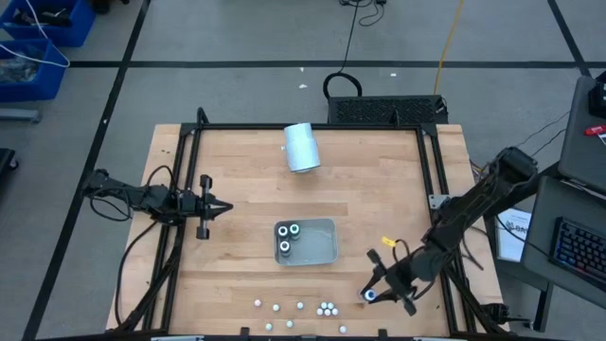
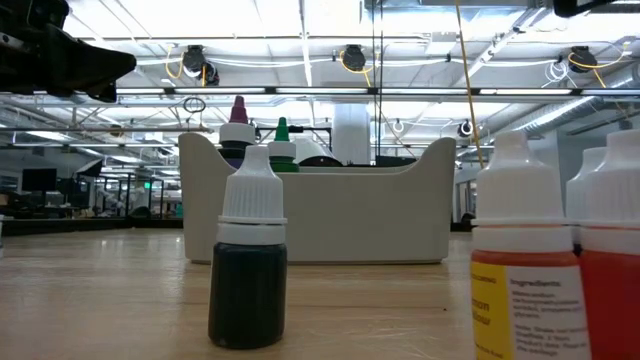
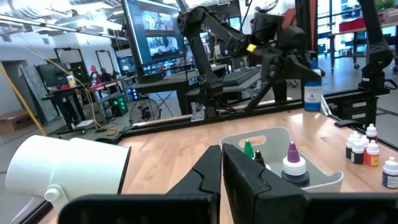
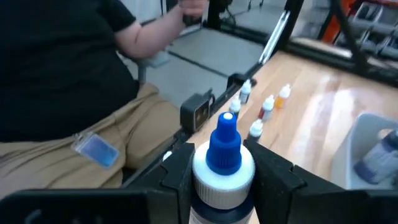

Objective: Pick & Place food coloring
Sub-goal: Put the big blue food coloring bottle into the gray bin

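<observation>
Your right gripper (image 4: 221, 177) is clamping a blue-capped bottle (image 4: 222, 163) at the near right, right of the tray (image 1: 322, 248); your left gripper (image 1: 223, 207), fingers closed and empty, is waiting at the left.

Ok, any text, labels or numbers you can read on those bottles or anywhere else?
"Ingredients:" on the yellow-labelled bottle in the low view; the smaller lines below it are too small to read.
The badge on the person's trousers: blurred, unreadable.
The monitor behind the table: unreadable.
</observation>
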You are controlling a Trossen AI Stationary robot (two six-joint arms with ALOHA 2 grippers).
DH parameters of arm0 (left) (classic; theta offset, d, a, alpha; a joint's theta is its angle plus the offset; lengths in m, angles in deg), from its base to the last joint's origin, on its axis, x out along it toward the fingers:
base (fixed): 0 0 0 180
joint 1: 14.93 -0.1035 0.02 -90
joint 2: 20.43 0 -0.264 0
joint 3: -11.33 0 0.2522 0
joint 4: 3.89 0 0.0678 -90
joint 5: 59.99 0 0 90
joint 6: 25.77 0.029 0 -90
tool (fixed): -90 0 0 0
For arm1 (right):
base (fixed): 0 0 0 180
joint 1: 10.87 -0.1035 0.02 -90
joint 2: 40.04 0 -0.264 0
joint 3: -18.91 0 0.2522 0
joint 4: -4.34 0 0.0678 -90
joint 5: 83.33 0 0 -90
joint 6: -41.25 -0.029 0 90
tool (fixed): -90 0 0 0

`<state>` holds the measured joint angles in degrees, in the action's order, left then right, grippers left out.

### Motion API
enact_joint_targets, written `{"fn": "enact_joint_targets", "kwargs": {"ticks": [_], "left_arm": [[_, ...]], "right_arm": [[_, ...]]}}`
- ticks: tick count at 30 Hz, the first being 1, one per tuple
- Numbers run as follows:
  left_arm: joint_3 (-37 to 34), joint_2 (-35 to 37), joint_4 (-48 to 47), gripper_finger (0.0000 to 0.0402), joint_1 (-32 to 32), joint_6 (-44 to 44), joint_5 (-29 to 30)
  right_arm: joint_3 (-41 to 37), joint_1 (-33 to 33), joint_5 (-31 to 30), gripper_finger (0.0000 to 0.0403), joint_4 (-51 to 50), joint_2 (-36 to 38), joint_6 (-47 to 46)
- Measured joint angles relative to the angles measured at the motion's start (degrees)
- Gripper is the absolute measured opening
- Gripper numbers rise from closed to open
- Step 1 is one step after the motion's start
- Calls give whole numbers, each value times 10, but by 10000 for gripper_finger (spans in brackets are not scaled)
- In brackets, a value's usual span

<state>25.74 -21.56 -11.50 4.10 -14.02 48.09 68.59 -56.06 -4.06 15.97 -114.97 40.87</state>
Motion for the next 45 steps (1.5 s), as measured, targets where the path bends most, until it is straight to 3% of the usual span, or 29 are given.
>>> {"fn": "enact_joint_targets", "kwargs": {"ticks": [10,24,28,37,45], "left_arm": [[0,0,0,24,0,0,0],[0,0,1,24,0,1,0],[0,0,1,24,0,1,0],[0,0,-1,24,0,0,0],[0,0,-4,24,0,1,0]], "right_arm": [[-104,0,-115,110,11,136,-9],[-257,0,-153,110,63,384,15],[-286,0,-191,111,64,438,18],[-320,1,-248,111,61,520,84],[-326,1,-284,110,51,524,89]]}}
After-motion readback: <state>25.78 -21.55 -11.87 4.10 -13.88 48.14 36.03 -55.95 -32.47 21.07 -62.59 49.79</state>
